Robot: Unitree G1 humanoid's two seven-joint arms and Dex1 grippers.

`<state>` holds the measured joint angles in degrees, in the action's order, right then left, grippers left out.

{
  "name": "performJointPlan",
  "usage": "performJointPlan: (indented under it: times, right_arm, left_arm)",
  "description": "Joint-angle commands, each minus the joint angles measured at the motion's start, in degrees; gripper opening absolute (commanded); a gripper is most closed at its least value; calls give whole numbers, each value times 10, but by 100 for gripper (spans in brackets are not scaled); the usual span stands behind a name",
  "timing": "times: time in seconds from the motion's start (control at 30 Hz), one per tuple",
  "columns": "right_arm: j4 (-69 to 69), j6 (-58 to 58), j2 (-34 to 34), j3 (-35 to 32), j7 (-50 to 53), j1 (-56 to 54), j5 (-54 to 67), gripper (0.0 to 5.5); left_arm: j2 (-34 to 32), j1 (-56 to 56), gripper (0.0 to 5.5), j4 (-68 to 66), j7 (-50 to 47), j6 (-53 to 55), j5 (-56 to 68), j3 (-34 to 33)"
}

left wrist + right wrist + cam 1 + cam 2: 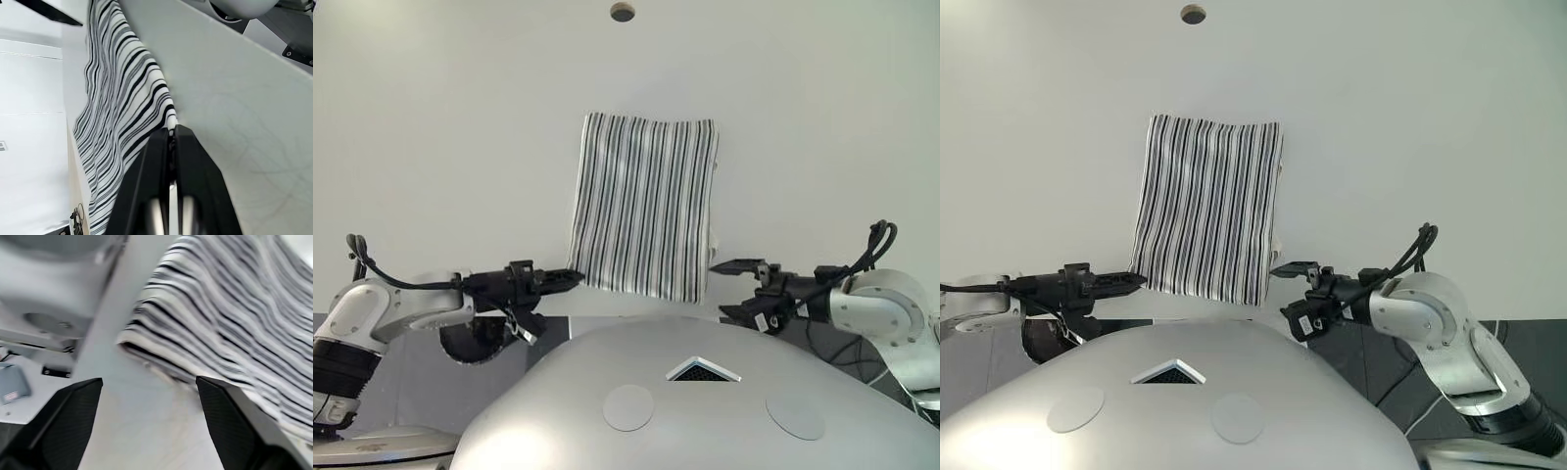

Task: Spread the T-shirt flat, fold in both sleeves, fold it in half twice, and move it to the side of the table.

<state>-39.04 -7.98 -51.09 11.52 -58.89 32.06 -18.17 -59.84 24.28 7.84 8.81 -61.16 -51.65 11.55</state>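
A black-and-white striped T-shirt (646, 206) lies folded into a tall rectangle on the white table (431, 147). My left gripper (576, 277) is at the shirt's near left corner. In the left wrist view its fingers (190, 161) are shut, with the cloth's corner (166, 120) pinched at their tips. My right gripper (721, 289) is just off the near right corner with its jaws apart. The right wrist view shows that gripper (149, 379) open over bare table, with the layered hem of the shirt (210, 328) a little beyond its fingertips.
A small round dark disc (623, 12) sits at the table's far edge. White table surface stretches wide to both sides of the shirt. The table's near edge (636, 311) runs just below the shirt's hem.
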Motion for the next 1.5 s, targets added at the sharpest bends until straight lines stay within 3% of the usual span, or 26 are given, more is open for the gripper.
performJointPlan:
  times: [0.03, 0.2, 0.53, 1.03, 1.5]
  right_arm:
    - [-19, 13, 10, 16, 14, -14, -4, 358]
    - [-51, 25, -7, 1, 7, -14, 25, 358]
    - [12, -4, -9, 101, -2, -59, -55, 358]
    - [40, -14, -3, 161, -3, -94, -74, 358]
    - [56, -10, -11, 181, 2, -108, -67, 88]
  left_arm:
    - [3, 9, 0, -40, -4, 9, -46, 20]
    - [0, 5, 0, -57, -25, 7, -64, 25]
    - [-1, -2, 0, -49, -30, 4, -59, 36]
    - [2, -2, 0, -26, -5, 14, -28, 40]
    - [4, 3, 0, -3, 27, 24, 19, 37]
